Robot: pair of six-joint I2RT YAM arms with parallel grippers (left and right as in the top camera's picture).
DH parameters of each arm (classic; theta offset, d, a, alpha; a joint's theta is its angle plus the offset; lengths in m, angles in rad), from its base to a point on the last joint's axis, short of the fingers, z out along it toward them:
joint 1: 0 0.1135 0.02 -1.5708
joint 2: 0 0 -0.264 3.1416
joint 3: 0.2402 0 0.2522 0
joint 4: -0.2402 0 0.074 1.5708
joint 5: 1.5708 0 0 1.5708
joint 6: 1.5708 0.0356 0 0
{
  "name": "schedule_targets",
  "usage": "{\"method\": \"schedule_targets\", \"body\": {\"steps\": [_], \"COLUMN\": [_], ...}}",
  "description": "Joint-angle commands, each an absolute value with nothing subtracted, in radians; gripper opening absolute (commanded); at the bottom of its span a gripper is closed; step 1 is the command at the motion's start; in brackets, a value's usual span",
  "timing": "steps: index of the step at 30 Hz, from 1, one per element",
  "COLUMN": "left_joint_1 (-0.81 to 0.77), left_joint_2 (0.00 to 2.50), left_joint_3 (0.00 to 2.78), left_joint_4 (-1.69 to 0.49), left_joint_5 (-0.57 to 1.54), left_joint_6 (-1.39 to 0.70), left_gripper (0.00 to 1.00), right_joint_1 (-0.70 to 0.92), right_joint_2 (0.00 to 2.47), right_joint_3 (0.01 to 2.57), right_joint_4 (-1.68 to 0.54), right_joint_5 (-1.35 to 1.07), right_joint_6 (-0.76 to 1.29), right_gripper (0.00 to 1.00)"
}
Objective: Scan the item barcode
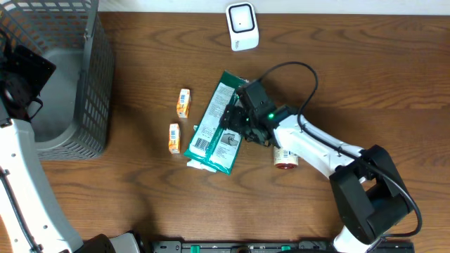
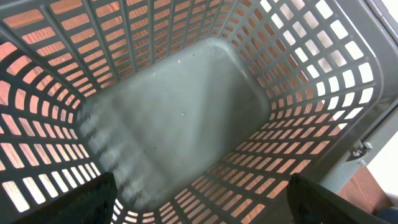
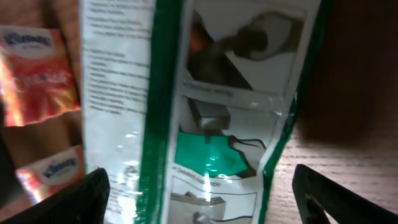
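Overhead: the green-and-white pouch [image 1: 211, 133] lies flat near the centre of the table [image 1: 351, 77]. The right gripper [image 1: 238, 124] hangs over the pouch's right side. The left gripper [image 1: 20, 81] hangs over the grey basket [image 1: 95, 84] at the table's left edge.

Left wrist: jaws released, spread wide, nothing between them.

Right wrist: jaws spread wide across the pouch; contact cannot be told.

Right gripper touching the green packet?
Cannot tell. The right wrist view shows the green packet between the fingers of the open right gripper, but no plain contact or gap. In the overhead view, the gripper hides that spot.
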State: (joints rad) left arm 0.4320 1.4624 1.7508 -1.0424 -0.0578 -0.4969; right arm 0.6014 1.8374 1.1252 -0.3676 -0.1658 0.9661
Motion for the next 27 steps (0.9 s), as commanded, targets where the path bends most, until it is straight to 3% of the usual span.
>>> {"method": "schedule_targets", "body": {"steps": [1, 6, 14, 20, 22, 23, 27], "left_joint_1": [0.435, 0.435, 0.435, 0.435, 0.435, 0.435, 0.435], "left_joint_2": [1.464, 1.464, 1.464, 1.464, 1.464, 1.464, 1.464], "left_joint_3": [1.754, 1.754, 1.754, 1.754, 1.754, 1.754, 1.754], "left_joint_4": [-1.042, -1.042, -1.042, -1.042, -1.042, -1.042, -1.042], "left_joint_5": [-0.063, -0.063, -0.063, -0.063, -0.063, -0.063, -0.063], "left_joint_6": [-0.490, -0.490, -0.490, -0.490, -0.490, -0.490, -0.490], "left_gripper": [0.88, 0.88, 0.88, 0.88, 0.88, 0.88, 0.88], "right_joint_1": [0.615, 0.617, 0.621, 0.639, 0.646, 0.649, 0.654], "right_joint_2": [1.835, 1.835, 1.835, 1.835, 1.835, 1.835, 1.835], "right_joint_3": [1.065, 1.017, 1.016, 1.016, 1.016, 1.015, 1.005], "right_joint_4": [-0.322, -0.270, -0.274, -0.276, -0.279, -0.280, -0.278], "right_joint_5": [-0.147, -0.147, -0.147, -0.137, -0.123, -0.122, -0.123], "right_joint_6": [1.047, 1.069, 1.069, 1.069, 1.069, 1.069, 1.071], "right_gripper": [0.87, 0.81, 0.56, 0.56, 0.61, 0.68, 0.69]}}
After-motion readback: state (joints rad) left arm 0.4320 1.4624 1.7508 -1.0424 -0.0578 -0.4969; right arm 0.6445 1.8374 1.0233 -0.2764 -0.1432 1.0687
